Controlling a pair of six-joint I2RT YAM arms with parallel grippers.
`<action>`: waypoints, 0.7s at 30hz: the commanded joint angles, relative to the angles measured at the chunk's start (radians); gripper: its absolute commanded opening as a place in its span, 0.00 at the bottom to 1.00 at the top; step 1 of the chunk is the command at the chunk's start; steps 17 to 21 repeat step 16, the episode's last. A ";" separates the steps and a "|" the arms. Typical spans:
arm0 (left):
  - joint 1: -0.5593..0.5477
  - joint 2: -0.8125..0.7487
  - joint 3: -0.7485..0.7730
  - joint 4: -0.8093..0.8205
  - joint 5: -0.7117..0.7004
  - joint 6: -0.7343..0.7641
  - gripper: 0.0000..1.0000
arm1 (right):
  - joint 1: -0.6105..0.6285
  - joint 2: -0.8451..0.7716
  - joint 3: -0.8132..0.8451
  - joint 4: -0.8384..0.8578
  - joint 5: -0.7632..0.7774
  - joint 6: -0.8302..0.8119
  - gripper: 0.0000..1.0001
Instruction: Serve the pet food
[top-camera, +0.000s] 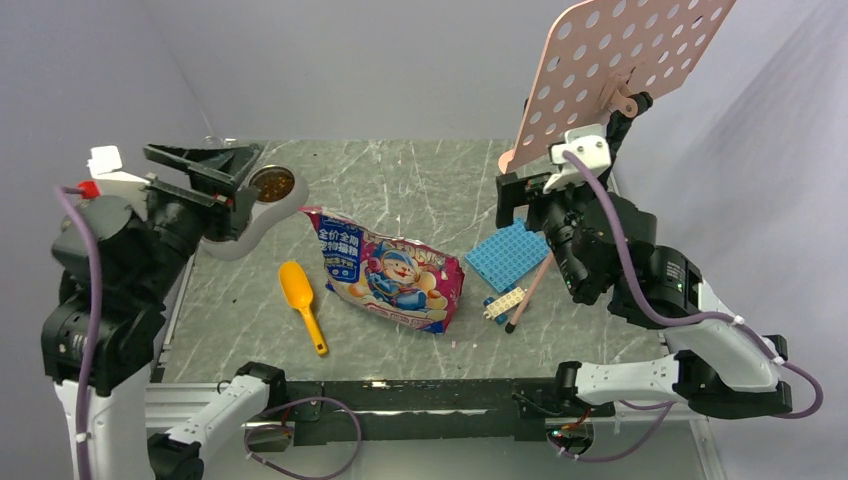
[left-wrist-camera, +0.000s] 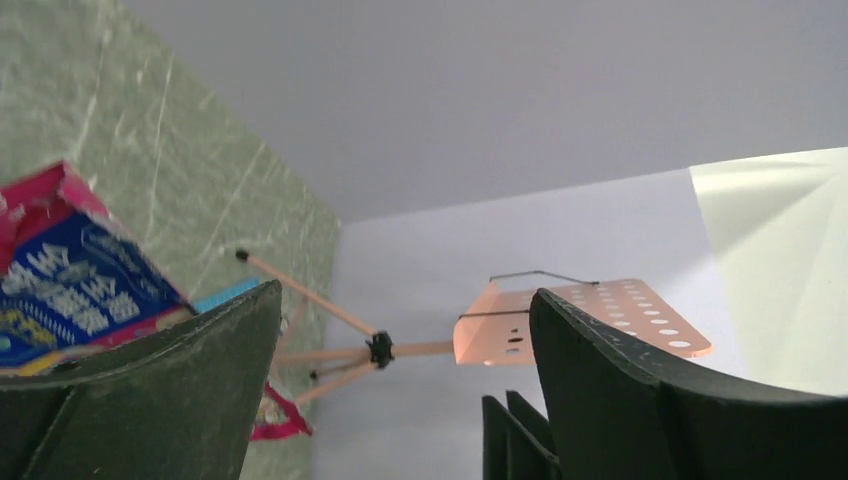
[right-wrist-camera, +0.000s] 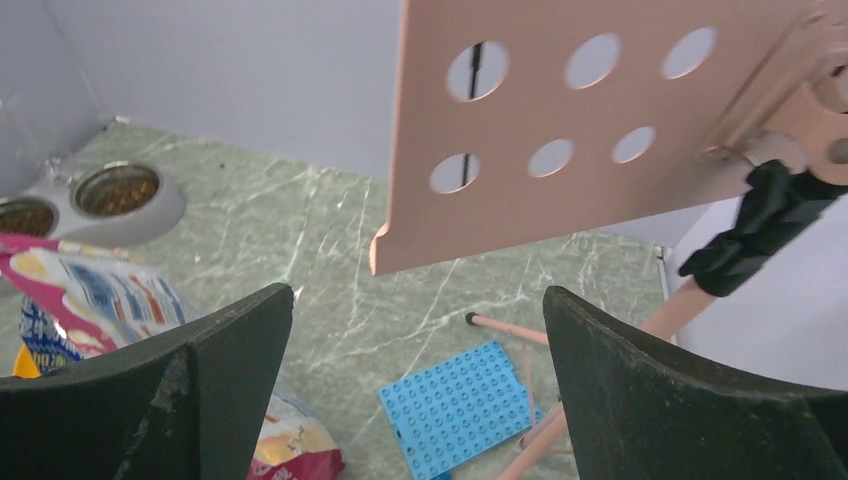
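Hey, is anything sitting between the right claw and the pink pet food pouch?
Nothing visible does. Only table lies between the open right claw and the pouch; the blue studded plate sits to the side, by the claw.

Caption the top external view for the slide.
Left gripper and right gripper open; pouch, scoop on table; kibble in bowl.

Left arm (top-camera: 110, 262), right arm (top-camera: 622, 262): black-white shells, purple cables (top-camera: 96, 312), black tool fingers (right-wrist-camera: 660, 400).

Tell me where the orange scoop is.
In the top view, the orange scoop lies on the left half of the table, just left of the pink pouch and closer to the near edge than the grey bowl stand.
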 joint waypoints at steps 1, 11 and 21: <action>0.005 -0.061 0.028 0.153 -0.140 0.263 0.99 | 0.001 -0.026 0.048 0.083 0.066 -0.046 1.00; 0.005 -0.116 0.134 0.274 -0.255 0.616 0.99 | 0.000 -0.098 0.053 0.160 -0.081 -0.085 1.00; 0.005 -0.117 0.147 0.277 -0.291 0.654 0.99 | 0.001 -0.103 0.047 0.154 -0.097 -0.079 1.00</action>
